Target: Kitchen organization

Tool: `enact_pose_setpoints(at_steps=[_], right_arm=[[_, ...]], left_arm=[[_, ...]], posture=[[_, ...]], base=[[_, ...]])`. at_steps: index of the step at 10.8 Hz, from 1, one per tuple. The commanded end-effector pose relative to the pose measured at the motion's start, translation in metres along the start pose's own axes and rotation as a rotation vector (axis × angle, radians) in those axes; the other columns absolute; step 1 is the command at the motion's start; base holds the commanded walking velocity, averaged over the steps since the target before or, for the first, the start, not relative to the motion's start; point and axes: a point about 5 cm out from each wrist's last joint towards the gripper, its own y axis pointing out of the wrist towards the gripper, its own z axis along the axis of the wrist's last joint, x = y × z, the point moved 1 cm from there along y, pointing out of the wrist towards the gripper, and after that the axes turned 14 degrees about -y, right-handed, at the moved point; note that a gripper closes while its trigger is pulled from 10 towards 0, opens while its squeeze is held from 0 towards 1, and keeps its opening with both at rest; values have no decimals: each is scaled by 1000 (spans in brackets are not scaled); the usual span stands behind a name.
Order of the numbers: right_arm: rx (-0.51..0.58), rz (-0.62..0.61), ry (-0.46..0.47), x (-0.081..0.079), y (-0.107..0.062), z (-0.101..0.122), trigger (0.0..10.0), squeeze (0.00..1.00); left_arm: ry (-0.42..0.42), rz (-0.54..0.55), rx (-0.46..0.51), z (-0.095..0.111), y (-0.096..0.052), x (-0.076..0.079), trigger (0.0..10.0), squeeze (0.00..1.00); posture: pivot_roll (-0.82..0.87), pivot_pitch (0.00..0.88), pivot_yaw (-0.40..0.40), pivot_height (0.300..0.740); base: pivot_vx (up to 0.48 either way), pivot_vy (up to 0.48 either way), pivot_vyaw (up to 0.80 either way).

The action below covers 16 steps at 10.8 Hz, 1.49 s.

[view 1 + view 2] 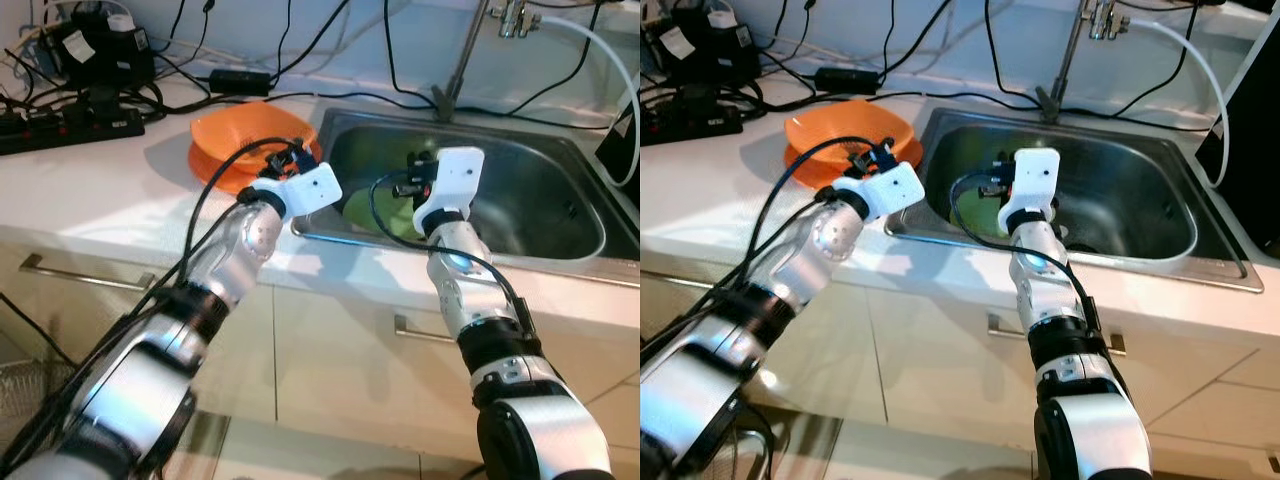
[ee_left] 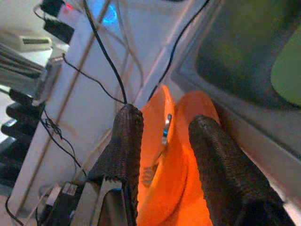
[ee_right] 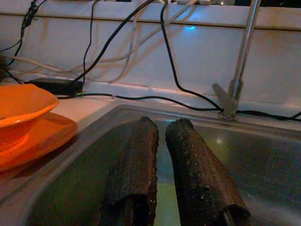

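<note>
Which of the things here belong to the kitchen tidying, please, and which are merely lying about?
Job in hand:
orange bowl
orange plate under it
green plate in the sink
left gripper
right gripper

Lying about:
power strip
cables
tap

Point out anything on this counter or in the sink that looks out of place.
A tangle of black cables and a power strip lie on the counter at the far left, an odd spot for electrics. A green plate lies in the basin. The orange bowl sits on an orange plate, nothing spilled.
</note>
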Motion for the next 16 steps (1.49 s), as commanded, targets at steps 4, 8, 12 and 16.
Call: enact_pose_setpoints(at_steps=[4,8,12,16], right_arm=[[-17,-22,-1,6,-6,-1,10000,0],[-38,-31,-7,9,-11,-3,10000,0],[-51,-30,-7,9,-11,-3,10000,0],[-62,-37,-10,11,-12,-4,10000,0]], left_arm=[[13,18,20,12,12,-3,10000,0],[29,26,-22,9,16,-3,3490,0],[36,35,-53,5,16,-6,0,0],[34,32,-68,2,16,-6,0,0]], posture=[[140,33,-29,740],[133,45,-27,740],[136,43,-30,740],[137,41,-33,740]], base=[[0,0,0],[0,0,0],[0,0,0],[0,0,0]])
